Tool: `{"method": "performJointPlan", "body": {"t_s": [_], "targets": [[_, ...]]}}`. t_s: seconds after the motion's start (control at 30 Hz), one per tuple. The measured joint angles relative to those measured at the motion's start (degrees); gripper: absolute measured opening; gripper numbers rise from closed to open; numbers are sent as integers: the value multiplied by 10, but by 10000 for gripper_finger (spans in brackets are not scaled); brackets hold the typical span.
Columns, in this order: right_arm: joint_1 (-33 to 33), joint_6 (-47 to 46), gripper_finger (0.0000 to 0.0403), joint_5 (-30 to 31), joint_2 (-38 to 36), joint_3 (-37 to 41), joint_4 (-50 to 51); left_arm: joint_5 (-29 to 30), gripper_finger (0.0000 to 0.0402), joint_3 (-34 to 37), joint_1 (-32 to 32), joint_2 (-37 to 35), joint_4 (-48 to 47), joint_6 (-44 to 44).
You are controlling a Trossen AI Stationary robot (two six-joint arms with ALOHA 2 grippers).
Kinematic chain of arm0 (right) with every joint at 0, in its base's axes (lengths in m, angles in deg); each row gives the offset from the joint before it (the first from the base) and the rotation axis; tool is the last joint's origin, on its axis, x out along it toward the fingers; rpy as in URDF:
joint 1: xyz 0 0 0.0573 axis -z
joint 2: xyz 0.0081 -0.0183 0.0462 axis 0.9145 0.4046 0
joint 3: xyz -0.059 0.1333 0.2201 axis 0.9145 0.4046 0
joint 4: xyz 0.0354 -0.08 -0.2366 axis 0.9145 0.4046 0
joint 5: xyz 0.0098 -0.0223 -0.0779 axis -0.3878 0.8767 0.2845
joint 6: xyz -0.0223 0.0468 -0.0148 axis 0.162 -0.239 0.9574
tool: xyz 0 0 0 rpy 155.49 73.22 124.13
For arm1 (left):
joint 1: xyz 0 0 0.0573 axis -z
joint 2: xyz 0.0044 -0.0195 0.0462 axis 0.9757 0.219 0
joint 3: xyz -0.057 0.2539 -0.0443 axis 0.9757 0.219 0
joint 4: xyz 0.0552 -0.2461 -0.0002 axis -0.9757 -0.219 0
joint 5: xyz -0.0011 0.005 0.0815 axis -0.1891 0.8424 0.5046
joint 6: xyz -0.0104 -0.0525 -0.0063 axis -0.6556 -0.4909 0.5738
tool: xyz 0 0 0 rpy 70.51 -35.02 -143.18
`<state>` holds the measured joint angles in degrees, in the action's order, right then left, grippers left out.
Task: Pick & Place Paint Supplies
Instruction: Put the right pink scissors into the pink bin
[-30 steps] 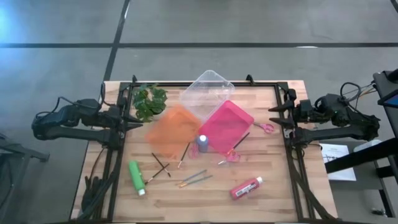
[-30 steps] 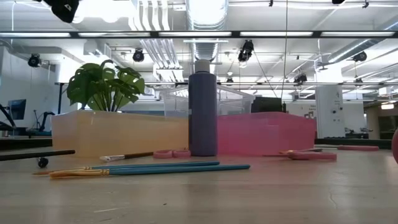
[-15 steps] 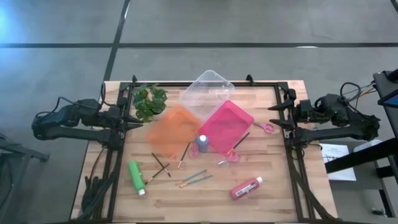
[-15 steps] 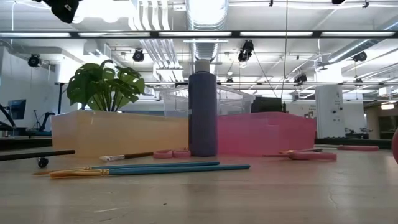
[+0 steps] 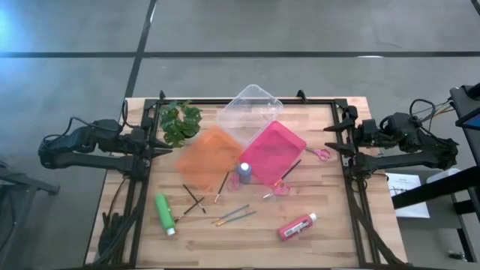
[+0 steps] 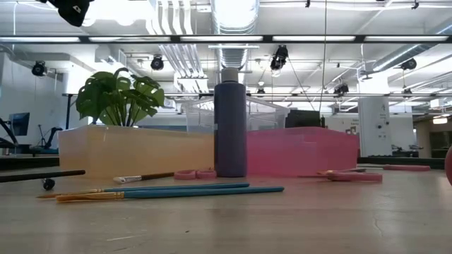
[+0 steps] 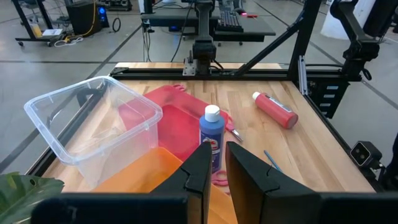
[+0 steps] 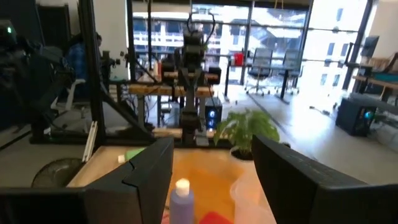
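Your right gripper (image 5: 332, 139) has just opened partway, empty, beside the pink scissors (image 5: 321, 154); left gripper (image 5: 166, 139) waits, nearly closed, empty.

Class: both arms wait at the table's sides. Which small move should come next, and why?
Probably the right end effector, open and empty, should reach for the scissors: they lie nearest it on the table, outside the pink tray. The left end effector holds nothing.
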<state>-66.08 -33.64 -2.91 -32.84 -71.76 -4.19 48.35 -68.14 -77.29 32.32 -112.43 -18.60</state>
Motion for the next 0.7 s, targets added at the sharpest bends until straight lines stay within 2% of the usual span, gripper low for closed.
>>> {"method": "performJointPlan", "body": {"t_s": [0.07,0.13,0.2,0.3,0.33,0.4,0.5,0.63,0.7], "targets": [[0,-53,215,-2,6,0,-27,0,58,0,0,0,0,0],[0,-162,215,-3,17,0,-58,0,58,0,0,0,0,0],[0,-256,215,21,24,0,-94,0,58,0,0,0,0,0],[0,-330,215,67,38,0,-127,20,58,0,0,1,11,17],[0,-349,215,69,43,0,-139,20,58,0,0,4,28,-11],[0,-378,215,60,62,0,-176,-4,58,0,0,10,69,-129],[-1,-370,215,-9,95,0,-259,-15,58,0,0,12,97,-325],[-1,-378,215,-88,149,0,-383,19,58,0,0,16,130,-392],[-1,-389,215,-100,178,0,-439,19,58,0,0,20,134,-405]]}}
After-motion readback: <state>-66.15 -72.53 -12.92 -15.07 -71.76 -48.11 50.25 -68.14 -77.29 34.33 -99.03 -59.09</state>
